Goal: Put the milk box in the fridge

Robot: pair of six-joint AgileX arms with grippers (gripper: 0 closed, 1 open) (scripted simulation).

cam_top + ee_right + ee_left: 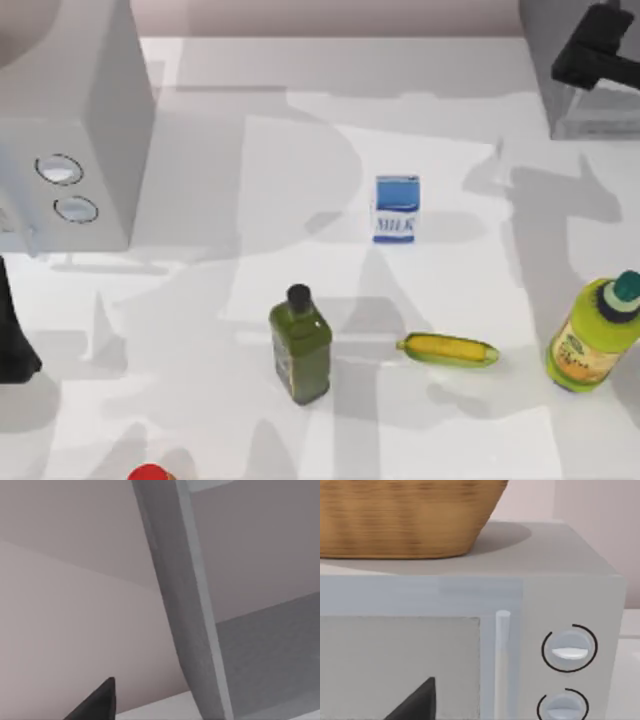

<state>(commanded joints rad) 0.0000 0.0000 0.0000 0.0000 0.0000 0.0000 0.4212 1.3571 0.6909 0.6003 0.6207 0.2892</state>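
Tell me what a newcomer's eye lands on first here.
The milk box stands upright and alone mid-table, blue against white. Nearer the front stand a dark-green square bottle and, by the right edge, a yellow-green bottle, with a corn cob lying between them. A light-grey box with two dials fills the far left.

white table (230,90), milk box (396,209), green bottle (300,345), corn (447,350)
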